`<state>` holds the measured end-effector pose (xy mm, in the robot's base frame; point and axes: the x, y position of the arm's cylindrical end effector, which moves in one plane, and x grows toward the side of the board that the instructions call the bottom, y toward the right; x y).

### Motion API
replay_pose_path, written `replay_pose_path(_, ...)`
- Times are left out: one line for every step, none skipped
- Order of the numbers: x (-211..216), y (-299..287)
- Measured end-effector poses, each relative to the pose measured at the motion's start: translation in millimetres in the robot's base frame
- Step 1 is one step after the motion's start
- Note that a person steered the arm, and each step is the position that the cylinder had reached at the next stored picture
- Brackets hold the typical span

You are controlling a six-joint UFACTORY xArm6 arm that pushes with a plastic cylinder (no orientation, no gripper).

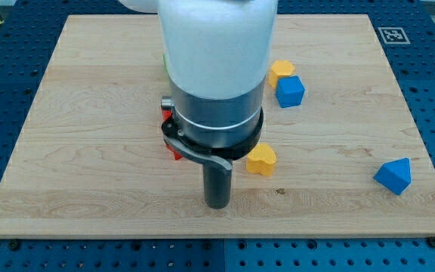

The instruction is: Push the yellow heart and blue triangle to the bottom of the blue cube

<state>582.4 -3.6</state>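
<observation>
The yellow heart [261,160] lies on the wooden board [89,151] just right of the arm's body, near the middle. The blue cube [290,91] sits above it toward the view's top right, with a yellow block [281,71] touching its upper left. The blue triangle [393,176] lies far off at the view's lower right. My tip [217,204] rests on the board below and left of the yellow heart, a short gap away from it.
A red block [174,149] peeks out at the left side of the arm's body, mostly hidden. A thin green edge [165,64] shows behind the arm at the upper left. The arm's wide body hides the board's centre top.
</observation>
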Motion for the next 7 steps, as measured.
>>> replay_pose_path(-21.0, 15.2)
replay_pose_path(-39.7, 22.7)
replay_pose_path(-49.1, 40.8)
replay_pose_path(-49.4, 64.4)
replay_pose_path(-52.9, 72.0)
replay_pose_path(-52.9, 71.2)
replay_pose_path(-47.4, 71.2)
